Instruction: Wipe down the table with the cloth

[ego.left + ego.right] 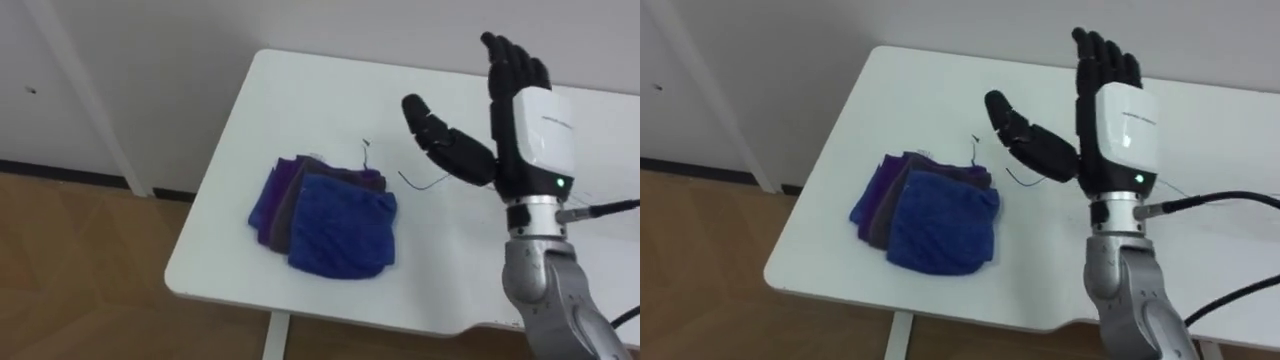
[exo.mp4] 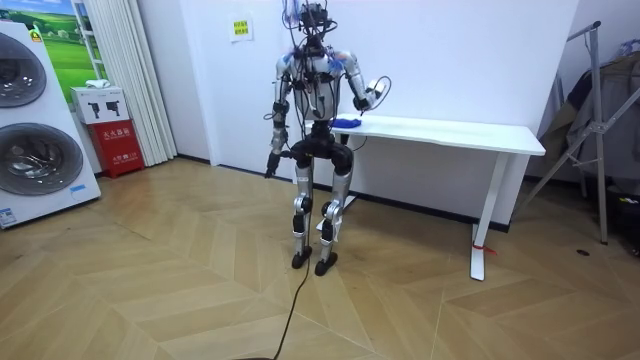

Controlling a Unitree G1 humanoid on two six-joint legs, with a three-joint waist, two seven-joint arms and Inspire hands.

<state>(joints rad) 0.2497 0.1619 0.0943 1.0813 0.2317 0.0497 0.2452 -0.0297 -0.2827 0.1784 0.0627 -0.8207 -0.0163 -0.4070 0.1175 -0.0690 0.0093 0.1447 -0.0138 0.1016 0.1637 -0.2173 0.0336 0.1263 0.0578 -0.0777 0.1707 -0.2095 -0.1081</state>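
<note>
While the folded blue-and-purple cloth (image 1: pixel 328 222) lies on the white rectangular table (image 1: pixel 300 95), the right hand (image 1: pixel 538 130) hovers at its 2 o'clock, spread open, holding nothing; wiping looks unstarted, left hand (image 2: pixel 270 167) hangs idle.

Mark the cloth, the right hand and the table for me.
cloth (image 1: pixel 340 228): left eye view, middle of the top blue layer.
right hand (image 1: pixel 543 125): left eye view, white back of the hand.
table (image 1: pixel 300 100): left eye view, bare top beyond the cloth.
</note>
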